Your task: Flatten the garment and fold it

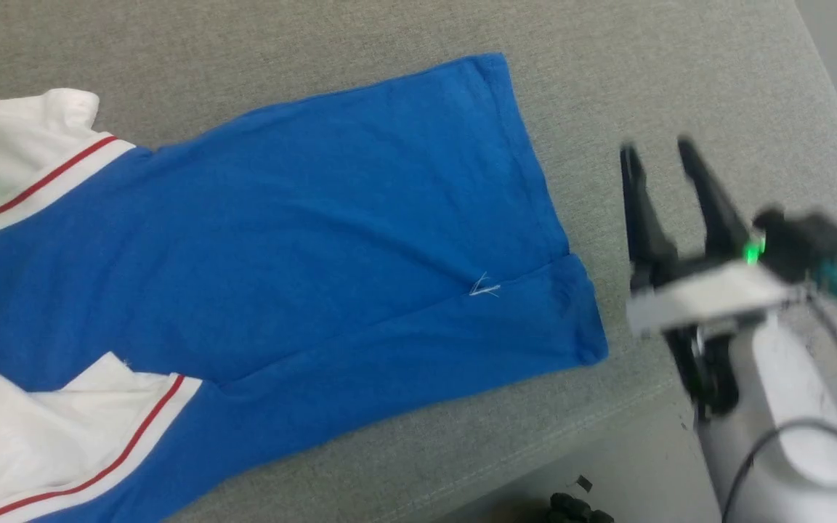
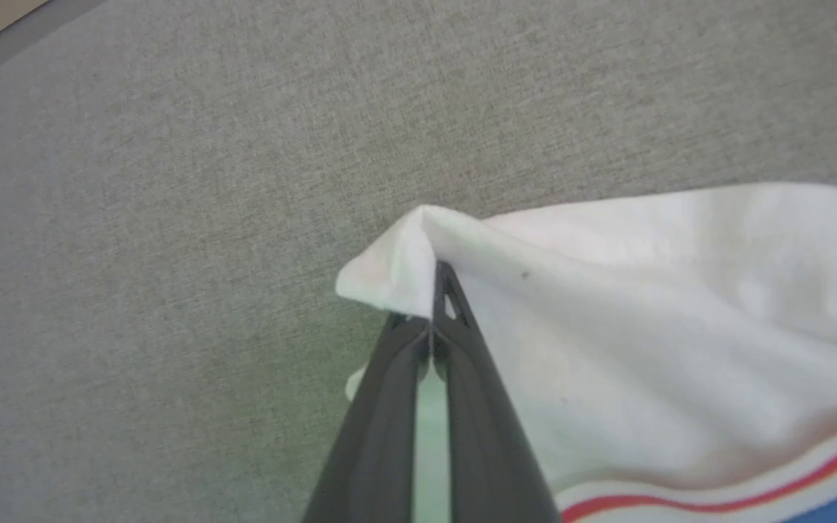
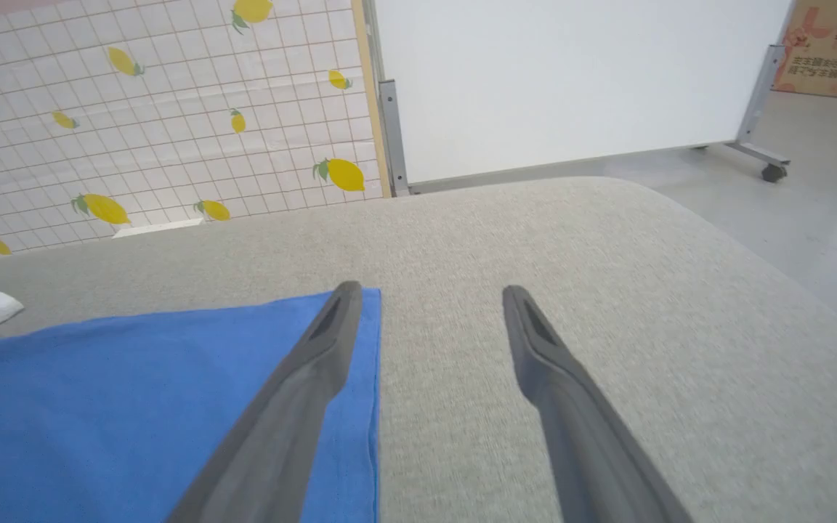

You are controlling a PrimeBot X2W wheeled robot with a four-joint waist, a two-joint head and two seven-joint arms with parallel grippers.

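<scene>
Our left gripper (image 2: 435, 280) sits closest, clenched on a peaked fold of white sleeve (image 2: 644, 327); our right gripper (image 1: 657, 145) hangs released just beside the hem. The pinch looks thin, so a quick pull could slip the limp cloth free or drag the flat body into wrinkles. The garment (image 1: 317, 240) lies mostly spread on the grey woven cushion (image 1: 680, 58), soft blue jersey, faintly creased, with red-striped trim

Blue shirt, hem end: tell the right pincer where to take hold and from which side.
Probably the far hem corner of the blue shirt, approached low from the right over the bare cushion. The right pincer stands open beside that edge, and cloth looks doubled there, giving bulk.
</scene>
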